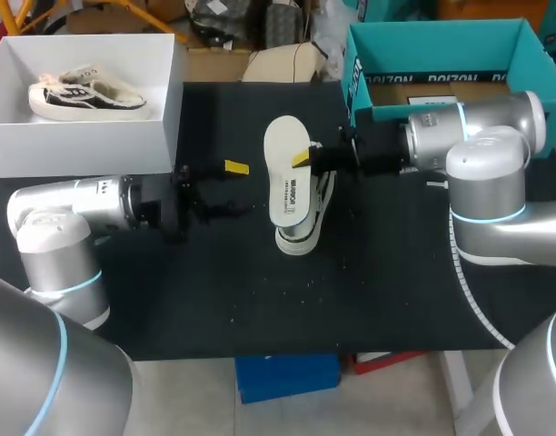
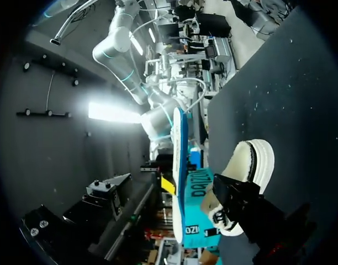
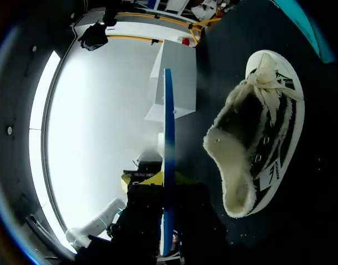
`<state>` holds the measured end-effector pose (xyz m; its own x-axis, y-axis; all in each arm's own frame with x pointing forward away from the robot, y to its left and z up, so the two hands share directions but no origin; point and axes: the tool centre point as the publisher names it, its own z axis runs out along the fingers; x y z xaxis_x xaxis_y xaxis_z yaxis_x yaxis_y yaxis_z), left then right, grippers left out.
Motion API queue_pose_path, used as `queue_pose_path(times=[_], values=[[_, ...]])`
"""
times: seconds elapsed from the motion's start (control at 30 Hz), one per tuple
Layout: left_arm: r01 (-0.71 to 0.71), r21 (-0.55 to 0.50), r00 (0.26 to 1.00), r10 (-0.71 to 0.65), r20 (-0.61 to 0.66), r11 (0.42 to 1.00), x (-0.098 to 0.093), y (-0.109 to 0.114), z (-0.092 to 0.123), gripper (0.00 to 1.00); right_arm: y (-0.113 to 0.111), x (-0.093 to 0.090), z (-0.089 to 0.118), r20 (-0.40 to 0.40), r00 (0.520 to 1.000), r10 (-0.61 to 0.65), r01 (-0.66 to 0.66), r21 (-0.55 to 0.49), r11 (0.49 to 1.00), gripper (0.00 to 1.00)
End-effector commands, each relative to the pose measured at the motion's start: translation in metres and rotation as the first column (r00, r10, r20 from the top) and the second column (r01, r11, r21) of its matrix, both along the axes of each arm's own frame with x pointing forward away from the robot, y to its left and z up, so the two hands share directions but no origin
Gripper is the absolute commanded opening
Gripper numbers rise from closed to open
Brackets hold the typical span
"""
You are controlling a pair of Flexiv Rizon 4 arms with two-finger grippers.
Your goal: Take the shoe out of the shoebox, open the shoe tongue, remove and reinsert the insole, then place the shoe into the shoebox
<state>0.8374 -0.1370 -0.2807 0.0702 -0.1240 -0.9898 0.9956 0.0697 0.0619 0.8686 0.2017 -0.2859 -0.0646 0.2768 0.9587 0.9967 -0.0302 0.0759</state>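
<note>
A black-and-cream fleece-lined shoe [image 1: 302,225] lies on the black table mat, near its middle. Its white insole [image 1: 287,173] hangs just above it, and my right gripper [image 1: 303,160] is shut on the insole's edge from the right. In the right wrist view the insole [image 3: 168,154] shows edge-on with a blue underside, pinched in the gripper [image 3: 167,190], and the shoe [image 3: 260,149] lies beside it. My left gripper [image 1: 234,189] stands open a little left of the shoe, holding nothing. From the left wrist the insole [image 2: 180,160] and the shoe [image 2: 243,182] are ahead of the fingers.
An open white shoebox [image 1: 87,136] sits at the back left with another shoe [image 1: 83,94] inside. At the back right, behind my right arm, stands an open teal box [image 1: 441,41]. The mat in front of the shoe is bare.
</note>
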Motion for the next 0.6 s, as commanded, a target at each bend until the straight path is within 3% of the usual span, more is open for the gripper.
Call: queue_pose_path(times=[0.03,0.23,0.6], values=[[0.019,0.010,1.000,-0.019,0.016,1.000,0.009,-0.009,-0.001,0.71,0.001,0.000,-0.001,0.001,1.000,-0.001,0.001,0.001,1.000,0.00],[0.025,-0.001,0.999,-0.025,0.021,1.000,0.016,-0.019,-0.003,0.50,0.001,0.000,-0.001,0.001,1.000,-0.001,0.001,0.001,1.000,0.00],[0.047,0.012,0.998,-0.048,0.031,0.999,0.012,-0.052,-0.004,0.46,0.001,0.000,-0.001,0.001,1.000,-0.001,0.001,0.001,1.000,0.00]])
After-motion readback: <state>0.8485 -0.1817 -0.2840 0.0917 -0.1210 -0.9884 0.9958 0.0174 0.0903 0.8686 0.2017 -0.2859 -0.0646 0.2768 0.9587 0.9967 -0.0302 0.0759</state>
